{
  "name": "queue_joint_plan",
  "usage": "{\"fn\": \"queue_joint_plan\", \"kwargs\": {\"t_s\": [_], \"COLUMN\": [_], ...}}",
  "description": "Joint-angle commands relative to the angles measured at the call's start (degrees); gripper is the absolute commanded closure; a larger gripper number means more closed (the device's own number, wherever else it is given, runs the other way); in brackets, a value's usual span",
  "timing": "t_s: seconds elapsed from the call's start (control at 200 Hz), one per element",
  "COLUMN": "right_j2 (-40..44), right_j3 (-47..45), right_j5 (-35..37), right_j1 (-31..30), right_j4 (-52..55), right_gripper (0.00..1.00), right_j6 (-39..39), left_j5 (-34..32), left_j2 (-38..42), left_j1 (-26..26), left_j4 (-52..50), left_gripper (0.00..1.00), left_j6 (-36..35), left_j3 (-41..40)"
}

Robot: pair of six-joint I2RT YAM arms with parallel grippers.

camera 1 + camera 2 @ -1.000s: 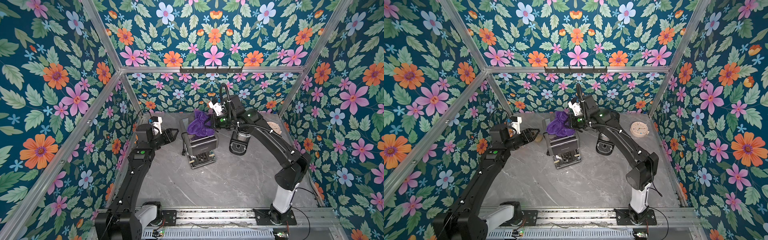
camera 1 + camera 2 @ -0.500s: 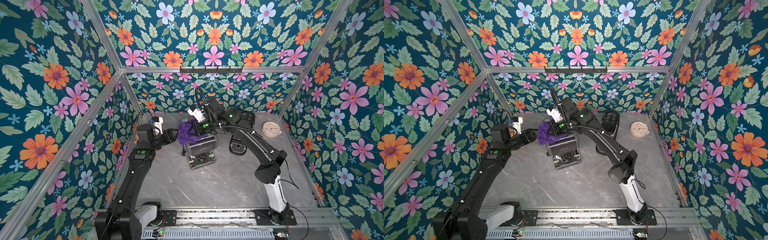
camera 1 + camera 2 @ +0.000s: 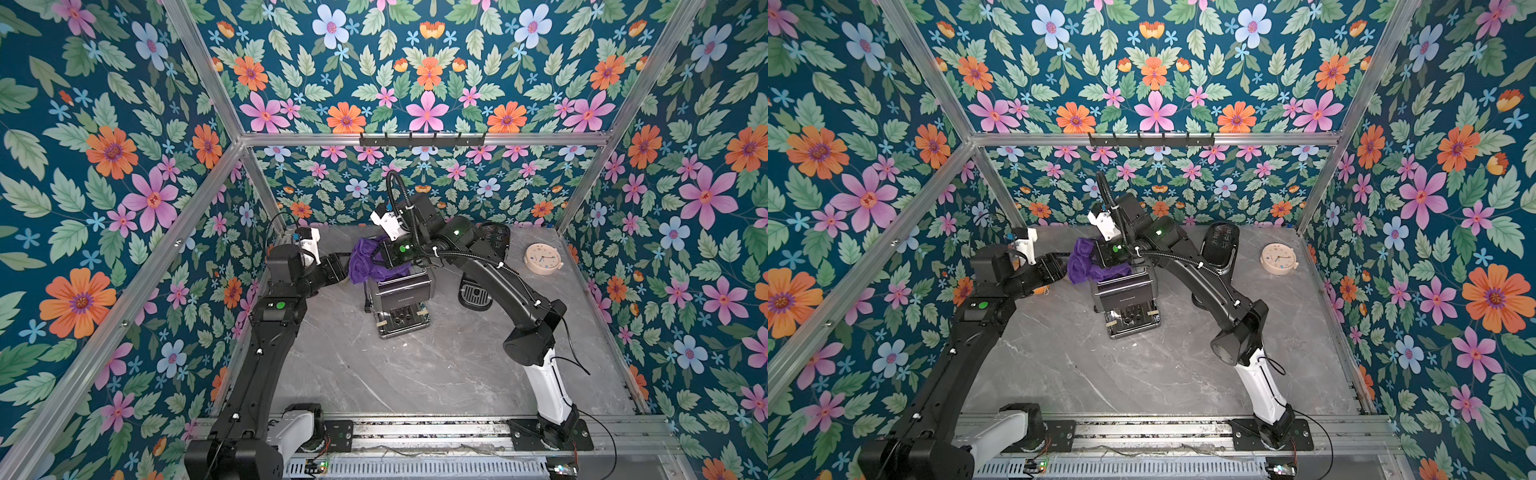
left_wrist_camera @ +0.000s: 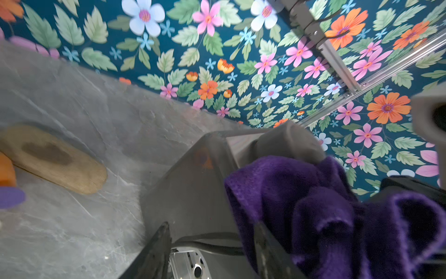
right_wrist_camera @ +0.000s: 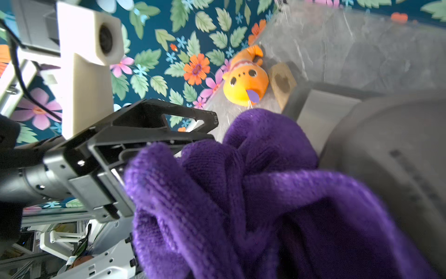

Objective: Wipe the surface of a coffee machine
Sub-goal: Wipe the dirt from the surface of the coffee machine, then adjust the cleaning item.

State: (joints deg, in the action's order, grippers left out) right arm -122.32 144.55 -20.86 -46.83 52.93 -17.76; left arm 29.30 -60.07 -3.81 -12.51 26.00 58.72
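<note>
Teal wallpaper (image 3: 124, 104) crowded with pink and orange flowers lines the booth on three sides. Aluminium framing (image 3: 291, 139) carries a black hook rail (image 3: 422, 140) above a grey marbled floor (image 3: 395, 374).

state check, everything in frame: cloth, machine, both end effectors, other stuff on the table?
purple cloth: bunched on the coffee machine's top, overhanging the side toward the left arm.
coffee machine: upright on the table.
right end effector: shut on purple cloth.
left end effector: open, empty, next to the cloth.
clock: lying face up.
fish toy: lying by the wall.
</note>
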Motion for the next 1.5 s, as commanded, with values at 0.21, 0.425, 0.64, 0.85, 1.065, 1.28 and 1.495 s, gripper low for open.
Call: {"fn": "queue_joint_plan", "kwargs": {"t_s": [0.21,0.425,0.64,0.85,1.065,1.28,1.495], "right_j2": [13.4,12.7,10.7,11.3,19.7,20.6,20.5], "right_j3": [-17.5,-15.4,-13.6,-14.2,-30.0,-31.7,-32.0], "right_j5": [-1.9,-3.5,-7.5,-23.3,-33.7,-38.3,-39.6], "right_j1": [-0.1,1.6,4.1,5.0,5.0,5.0,5.0], "right_j4": [-22.5,-20.4,-23.3,-24.9,-40.7,-42.5,-43.9], "right_gripper": [0.98,0.94,0.92,0.91,0.87,0.85,0.85], "right_j6": [2.9,4.5,3.3,5.3,2.0,-1.3,-3.6], "left_j5": [3.1,9.0,11.9,20.6,25.4,29.5,31.3], "left_j2": [7.4,6.8,5.3,3.0,2.0,2.1,1.8], "left_j1": [0.0,0.0,0.0,0.0,-1.1,-4.8,-8.1], "left_j4": [5.3,10.3,15.2,26.7,32.7,43.0,48.4], "left_gripper": [0.26,0.23,0.21,0.15,0.15,0.15,0.19], "left_j6": [-8.4,-5.2,-2.0,5.7,8.4,14.1,16.7], "left_j3": [1.5,0.4,-0.9,-3.0,-4.0,-6.2,-6.9]}}
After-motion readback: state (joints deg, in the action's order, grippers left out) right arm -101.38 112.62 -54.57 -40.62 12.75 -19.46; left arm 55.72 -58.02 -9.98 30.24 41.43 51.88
